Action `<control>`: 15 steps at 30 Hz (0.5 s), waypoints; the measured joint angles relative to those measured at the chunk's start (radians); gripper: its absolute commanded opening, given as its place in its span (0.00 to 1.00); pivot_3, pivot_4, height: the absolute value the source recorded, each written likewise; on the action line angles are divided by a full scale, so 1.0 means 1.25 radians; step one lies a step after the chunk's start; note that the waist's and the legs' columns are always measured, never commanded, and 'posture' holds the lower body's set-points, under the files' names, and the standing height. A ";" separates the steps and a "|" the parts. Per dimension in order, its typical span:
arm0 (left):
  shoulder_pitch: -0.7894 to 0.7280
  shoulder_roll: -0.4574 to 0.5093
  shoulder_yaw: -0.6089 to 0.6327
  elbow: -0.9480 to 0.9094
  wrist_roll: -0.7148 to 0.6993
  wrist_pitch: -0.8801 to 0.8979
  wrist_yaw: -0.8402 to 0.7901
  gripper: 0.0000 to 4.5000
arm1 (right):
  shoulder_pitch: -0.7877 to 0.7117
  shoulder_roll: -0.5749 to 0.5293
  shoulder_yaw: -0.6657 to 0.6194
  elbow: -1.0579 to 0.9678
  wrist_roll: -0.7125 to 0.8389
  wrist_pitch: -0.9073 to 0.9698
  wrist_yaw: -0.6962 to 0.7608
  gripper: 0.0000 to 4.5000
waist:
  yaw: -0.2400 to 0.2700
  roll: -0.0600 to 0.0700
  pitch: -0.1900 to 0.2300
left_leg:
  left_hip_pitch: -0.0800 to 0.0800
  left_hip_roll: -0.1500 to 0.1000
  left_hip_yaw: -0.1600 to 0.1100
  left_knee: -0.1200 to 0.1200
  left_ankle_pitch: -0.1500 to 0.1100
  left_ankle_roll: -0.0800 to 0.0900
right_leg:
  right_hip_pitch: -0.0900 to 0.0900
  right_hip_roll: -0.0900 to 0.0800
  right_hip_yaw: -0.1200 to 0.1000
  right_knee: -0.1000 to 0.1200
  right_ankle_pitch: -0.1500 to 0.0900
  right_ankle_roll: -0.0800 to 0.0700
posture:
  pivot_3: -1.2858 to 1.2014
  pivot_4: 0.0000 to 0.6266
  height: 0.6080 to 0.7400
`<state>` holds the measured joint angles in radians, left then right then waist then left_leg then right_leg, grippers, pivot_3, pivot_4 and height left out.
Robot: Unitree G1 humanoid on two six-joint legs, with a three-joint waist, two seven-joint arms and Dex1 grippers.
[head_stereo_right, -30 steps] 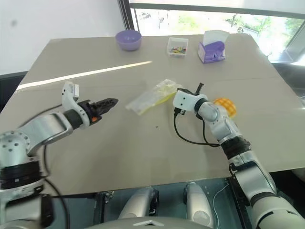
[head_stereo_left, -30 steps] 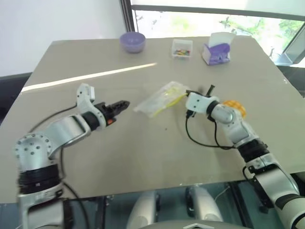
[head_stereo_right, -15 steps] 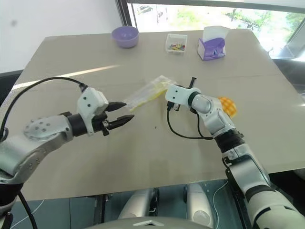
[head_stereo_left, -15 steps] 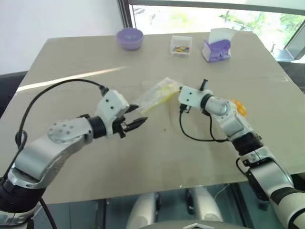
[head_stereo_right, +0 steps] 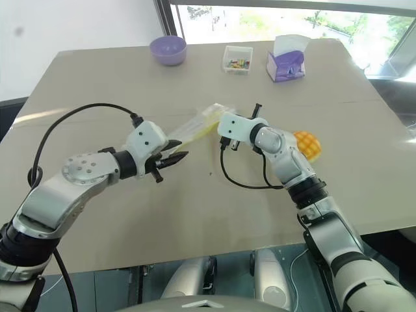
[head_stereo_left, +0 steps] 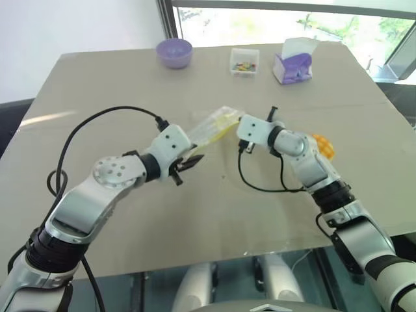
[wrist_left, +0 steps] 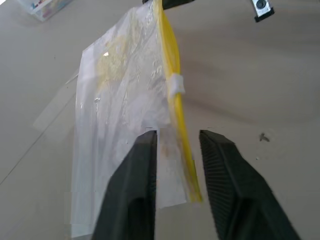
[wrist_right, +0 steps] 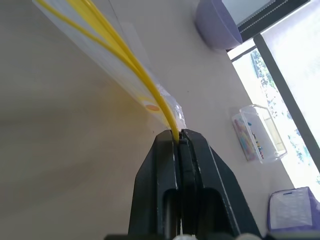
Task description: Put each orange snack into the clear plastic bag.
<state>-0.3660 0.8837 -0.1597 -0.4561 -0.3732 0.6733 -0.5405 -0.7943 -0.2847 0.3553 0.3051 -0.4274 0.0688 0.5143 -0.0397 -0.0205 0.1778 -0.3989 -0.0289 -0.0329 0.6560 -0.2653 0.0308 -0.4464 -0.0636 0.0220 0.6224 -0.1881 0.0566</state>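
Head views: the clear plastic bag [head_stereo_left: 211,127] hangs between both grippers above the table [head_stereo_left: 130,78]; the orange snack [head_stereo_right: 307,144] lies behind the right arm. Left wrist view: the left gripper [wrist_left: 176,145] has its 2 fingers apart around the bag's corner. Right wrist view: the right gripper [wrist_right: 179,141] is clamped on the bag's yellow seal strip [wrist_right: 125,60].

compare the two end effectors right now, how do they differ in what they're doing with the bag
The right end effector is shut on the yellow seal strip at one end of the clear plastic bag, lifting that end off the table. The left end effector has a gap between its fingers, which straddle the bag's other end near the strip without a visible pinch. Both point at the same bag from opposite ends, while the orange snack lies untouched beside the right arm.
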 measured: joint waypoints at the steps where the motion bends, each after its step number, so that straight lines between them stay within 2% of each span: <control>1: 0.000 -0.005 -0.001 0.005 0.008 0.000 -0.003 0.01 | 0.000 0.000 0.000 -0.006 0.000 0.003 0.000 0.00 | 0.000 0.000 0.000 | 0.000 0.000 0.000 0.000 0.000 0.000 | 0.000 0.000 0.000 0.001 0.000 0.000 | 0.52 0.24 1.00; 8: -0.016 -0.021 -0.004 0.068 0.070 -0.038 -0.044 0.01 | 0.008 0.002 0.000 -0.040 0.013 0.036 0.029 0.00 | 0.000 0.000 0.000 | 0.000 0.000 0.000 0.004 0.000 0.000 | 0.000 0.000 0.000 0.003 0.000 0.000 | 0.52 0.24 1.00; 11: -0.022 -0.020 -0.004 0.122 0.102 -0.107 -0.077 0.00 | 0.026 0.007 0.000 -0.072 0.039 0.060 0.064 0.20 | 0.000 0.000 0.000 | 0.000 0.000 0.000 0.005 0.000 0.000 | 0.000 0.000 0.000 0.004 0.000 0.000 | 0.52 0.24 1.00; 14: -0.039 -0.020 -0.003 0.190 0.137 -0.221 -0.124 0.00 | 0.047 0.008 -0.002 -0.105 0.057 0.082 0.075 0.51 | 0.001 0.000 0.000 | 0.000 0.000 0.000 0.006 0.000 0.000 | 0.000 0.000 0.000 0.004 0.000 0.000 | 0.52 0.24 1.00; 15: -0.047 -0.021 -0.003 0.217 0.151 -0.280 -0.144 0.00 | 0.058 0.007 -0.007 -0.122 0.066 0.092 0.078 0.51 | 0.002 0.000 0.000 | 0.000 0.000 0.000 0.007 0.000 0.000 | 0.000 0.000 0.000 0.004 0.000 0.000 | 0.52 0.24 1.00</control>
<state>-0.4251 0.8571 -0.1632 -0.1844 -0.1847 0.3235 -0.7204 -0.7222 -0.2759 0.3468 0.1522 -0.3448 0.1836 0.6116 -0.0372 -0.0205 0.1778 -0.3995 -0.0288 -0.0333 0.6642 -0.2654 0.0309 -0.4459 -0.0638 0.0215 0.6277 -0.1880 0.0567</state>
